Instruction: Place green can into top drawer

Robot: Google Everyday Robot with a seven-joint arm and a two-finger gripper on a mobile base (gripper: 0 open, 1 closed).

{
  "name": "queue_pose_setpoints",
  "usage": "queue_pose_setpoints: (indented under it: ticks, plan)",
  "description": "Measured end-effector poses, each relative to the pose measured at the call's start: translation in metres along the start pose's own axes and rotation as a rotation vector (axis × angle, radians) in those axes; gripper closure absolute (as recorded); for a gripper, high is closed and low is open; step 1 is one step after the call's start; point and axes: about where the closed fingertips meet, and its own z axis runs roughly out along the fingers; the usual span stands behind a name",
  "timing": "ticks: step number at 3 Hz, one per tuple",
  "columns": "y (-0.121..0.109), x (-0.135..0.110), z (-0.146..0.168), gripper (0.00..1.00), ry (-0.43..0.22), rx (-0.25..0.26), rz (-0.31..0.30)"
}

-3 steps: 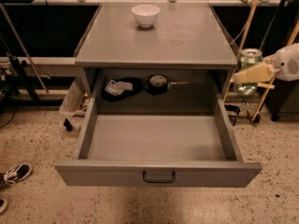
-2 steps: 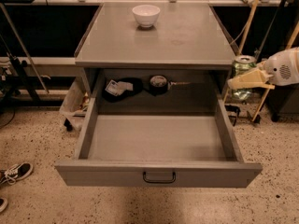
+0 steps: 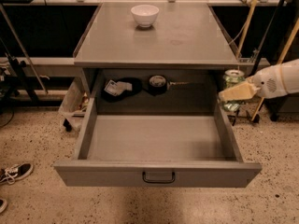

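Note:
The green can [image 3: 232,78], with a mottled green-and-white print and a silver top, hangs upright just outside the right wall of the top drawer, near its back corner. My gripper [image 3: 235,93], with cream fingers on a white arm coming in from the right, is shut on the can, one finger [image 3: 238,92] crossing its front. The top drawer [image 3: 156,171] is pulled out wide, with a grey floor bare at the front and a small black handle [image 3: 159,177] on its front panel. The can is slightly above the drawer's rim, not over the inside.
A white bowl [image 3: 145,14] stands at the back of the grey cabinet top [image 3: 187,41]. Dark items [image 3: 117,87] and a round object [image 3: 158,82] lie in the shaded back part of the drawer. A shoe [image 3: 14,172] lies on the floor left. Wooden poles [image 3: 247,17] lean at right.
My gripper has carried the green can down and to the left, from beside the cabinet top to beside the drawer's right wall. The drawer and bowl have not moved.

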Motion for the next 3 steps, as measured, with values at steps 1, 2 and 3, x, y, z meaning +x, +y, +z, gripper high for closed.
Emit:
queue_pose_setpoints:
  ticks: [1, 2, 3]
  plan:
    - [0.002, 0.049, 0.088, 1.0, -0.014, -0.173, 0.084]
    - [0.002, 0.084, 0.157, 1.0, -0.021, -0.316, 0.16]
    - [0.002, 0.083, 0.156, 1.0, -0.021, -0.316, 0.16]
